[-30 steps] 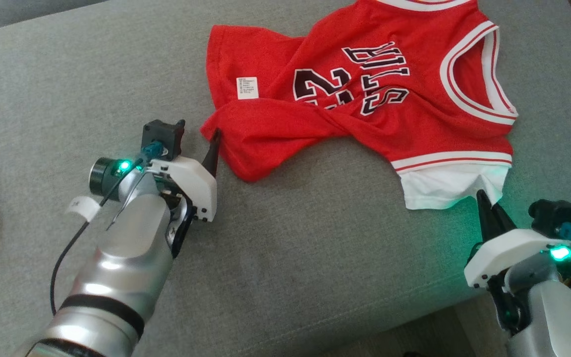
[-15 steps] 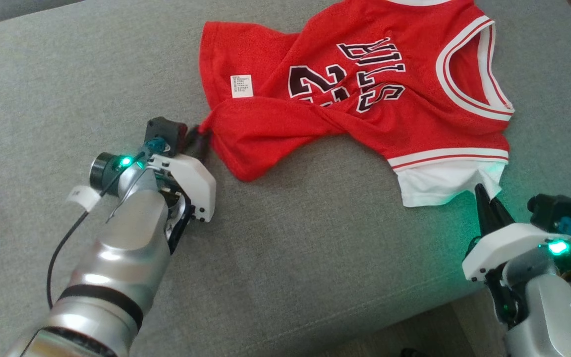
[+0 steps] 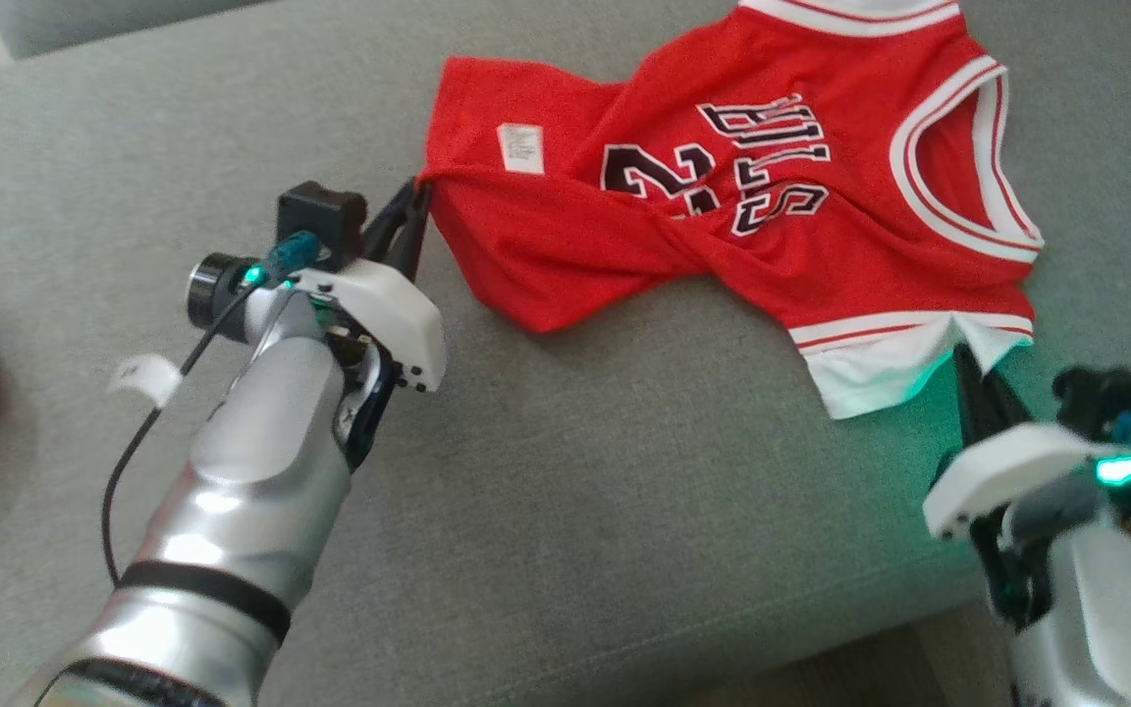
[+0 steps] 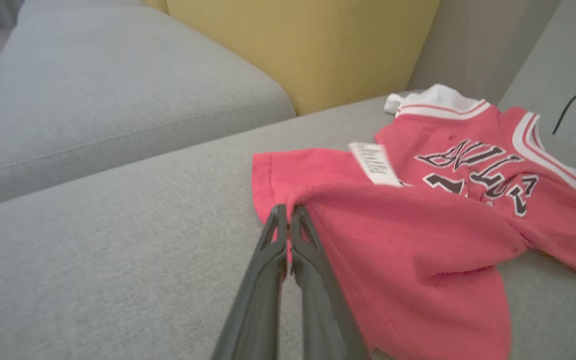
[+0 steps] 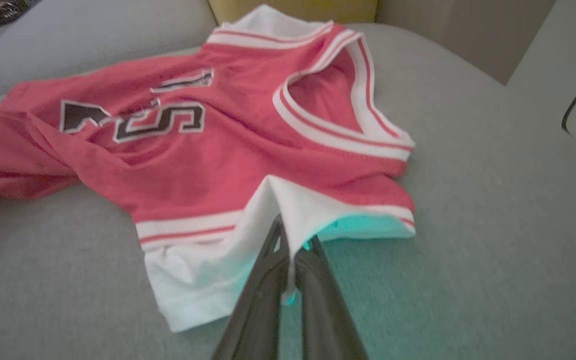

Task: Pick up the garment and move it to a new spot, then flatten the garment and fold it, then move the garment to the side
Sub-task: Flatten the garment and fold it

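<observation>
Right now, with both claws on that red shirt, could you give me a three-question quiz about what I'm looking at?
1. True or false: the left claw is shut on a red edge of the jersey.
2. What does the right claw pinch? A) the white cloth at the jersey's near corner; B) the black lettering; C) the small label.
3. Fill in: the jersey lies on a grey sofa ____.

Key: 1 true. 2 A. 3 cushion.
</observation>
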{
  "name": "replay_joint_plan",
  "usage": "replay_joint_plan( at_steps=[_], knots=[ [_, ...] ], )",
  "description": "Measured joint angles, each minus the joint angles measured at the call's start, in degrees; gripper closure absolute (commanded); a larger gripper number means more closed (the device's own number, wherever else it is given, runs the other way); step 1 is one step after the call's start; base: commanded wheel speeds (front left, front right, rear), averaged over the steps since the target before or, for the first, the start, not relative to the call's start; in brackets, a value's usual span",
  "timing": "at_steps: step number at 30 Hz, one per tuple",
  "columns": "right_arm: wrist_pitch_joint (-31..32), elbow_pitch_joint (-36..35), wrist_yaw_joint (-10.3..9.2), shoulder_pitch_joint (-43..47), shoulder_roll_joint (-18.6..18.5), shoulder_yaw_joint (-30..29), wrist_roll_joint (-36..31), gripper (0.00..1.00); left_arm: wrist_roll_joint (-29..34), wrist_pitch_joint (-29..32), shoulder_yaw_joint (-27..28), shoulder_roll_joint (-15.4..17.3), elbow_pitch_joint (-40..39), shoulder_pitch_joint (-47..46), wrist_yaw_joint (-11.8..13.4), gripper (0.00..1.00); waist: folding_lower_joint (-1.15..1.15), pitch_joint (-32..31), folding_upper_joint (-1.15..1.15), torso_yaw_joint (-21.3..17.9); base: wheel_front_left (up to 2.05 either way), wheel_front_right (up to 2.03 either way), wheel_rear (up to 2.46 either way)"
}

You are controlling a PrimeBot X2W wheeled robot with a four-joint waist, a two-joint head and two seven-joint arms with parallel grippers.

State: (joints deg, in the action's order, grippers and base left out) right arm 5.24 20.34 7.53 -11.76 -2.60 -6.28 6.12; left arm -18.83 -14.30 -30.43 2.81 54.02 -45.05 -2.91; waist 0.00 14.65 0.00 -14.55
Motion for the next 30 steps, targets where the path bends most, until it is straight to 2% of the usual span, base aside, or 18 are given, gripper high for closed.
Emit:
replay_joint_plan(
  at_steps=[5,17,20,25,30],
  knots=[
    [1.0,-2.8,0.00,-4.4,-2.6,1.6,0.3,1.00,1.0,0.0,2.7,2.1,-9.1,4.2,0.9,1.00,0.00,-2.7,0.00,1.7,0.00,0.00,0.00],
    [7.3,-7.2,0.00,-18.4,-14.0,9.8,11.4,1.00,5.8,0.0,8.9,6.5,-30.5,9.9,3.4,1.00,0.00,-12.2,0.00,6.9,0.00,0.00,0.00],
    [9.3,-7.1,0.00,-21.9,-16.1,9.7,13.7,1.00,6.7,-0.4,9.6,7.7,-34.7,9.9,3.5,1.00,0.00,-14.4,0.00,8.5,0.00,0.00,0.00],
    [13.7,-7.5,0.00,-25.8,-17.6,8.6,16.1,1.00,7.7,-0.3,10.2,9.9,-38.3,10.4,3.5,1.00,0.00,-17.8,0.00,10.4,0.00,0.00,0.00],
    [21.5,-12.2,0.00,-27.8,-19.7,3.8,16.1,1.00,7.7,4.6,10.5,12.5,-45.6,13.5,3.8,1.00,0.00,-20.6,0.00,11.4,0.00,0.00,0.00]
  ],
)
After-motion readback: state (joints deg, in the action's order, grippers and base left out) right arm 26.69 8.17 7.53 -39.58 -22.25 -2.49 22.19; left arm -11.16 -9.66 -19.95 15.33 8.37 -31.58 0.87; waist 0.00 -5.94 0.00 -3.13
